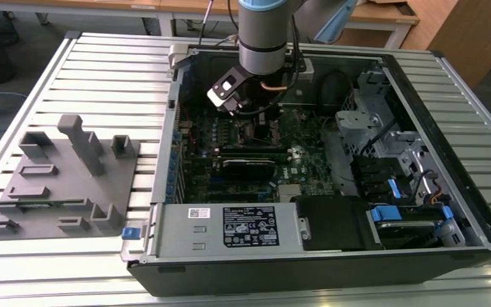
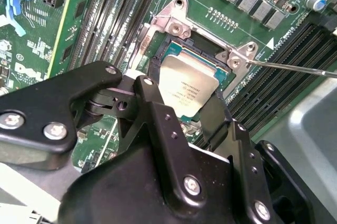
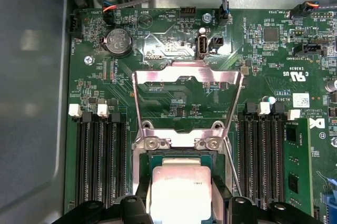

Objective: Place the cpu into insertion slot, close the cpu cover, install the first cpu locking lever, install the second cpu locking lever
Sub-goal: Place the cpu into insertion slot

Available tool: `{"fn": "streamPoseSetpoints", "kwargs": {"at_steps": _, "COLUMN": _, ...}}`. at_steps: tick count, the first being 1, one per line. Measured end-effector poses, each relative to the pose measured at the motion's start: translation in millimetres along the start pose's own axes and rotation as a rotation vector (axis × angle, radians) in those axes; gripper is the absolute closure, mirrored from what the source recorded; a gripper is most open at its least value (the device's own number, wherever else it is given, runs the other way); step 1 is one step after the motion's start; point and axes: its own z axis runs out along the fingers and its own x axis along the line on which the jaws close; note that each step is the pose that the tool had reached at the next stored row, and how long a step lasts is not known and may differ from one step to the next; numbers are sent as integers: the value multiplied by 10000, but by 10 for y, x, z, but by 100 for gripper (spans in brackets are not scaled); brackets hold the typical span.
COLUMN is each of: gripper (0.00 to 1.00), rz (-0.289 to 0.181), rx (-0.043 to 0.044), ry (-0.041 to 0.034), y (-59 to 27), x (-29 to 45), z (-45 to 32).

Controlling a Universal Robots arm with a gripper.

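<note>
1 cpu (image 2: 187, 88) held in the gripper at the insertion slot (image 2: 204, 50) — hand (image 2: 181, 107) right over it, fingers (image 2: 155, 110) closed on its edges — cpu cover (image 3: 187, 76) open beyond.

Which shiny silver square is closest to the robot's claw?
The cpu, the solid silver square right at the gripper. The cpu cover is just an open frame, flipped back farther away.
</note>
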Motion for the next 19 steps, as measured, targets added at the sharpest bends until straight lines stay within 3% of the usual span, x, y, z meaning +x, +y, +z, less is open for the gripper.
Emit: {"fn": "streamPoseSetpoints", "kwargs": {"at_steps": 19, "gripper": 45, "rz": 2, "rx": -2, "ry": 12, "y": 0, "x": 3, "z": 4}}
